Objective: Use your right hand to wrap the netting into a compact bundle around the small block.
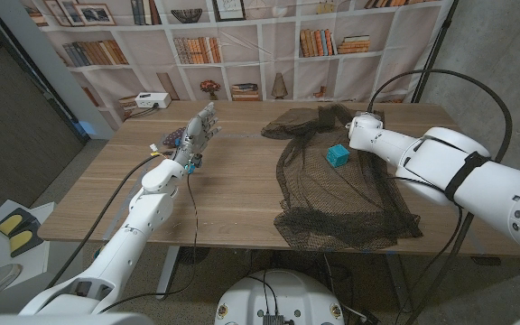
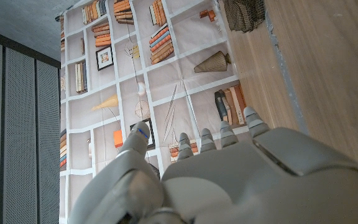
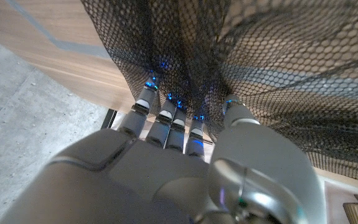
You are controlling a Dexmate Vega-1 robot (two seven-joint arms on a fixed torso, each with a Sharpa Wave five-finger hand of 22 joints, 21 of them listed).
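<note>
A black mesh netting (image 1: 346, 185) is spread over the right half of the pale wooden worktop (image 1: 233, 194), draped past the front edge, with a small teal cube-shaped block (image 1: 337, 155) resting on it toward the far side. The white right hand (image 3: 185, 180) is seen at the netting's far edge, its fingertips (image 3: 166, 115) pushed into gathered folds of mesh, but the netting is not yet grasped. The white left hand (image 1: 197, 134) is held released above the worktop's far left part, fingers extended and slightly apart, nothing in it.
</note>
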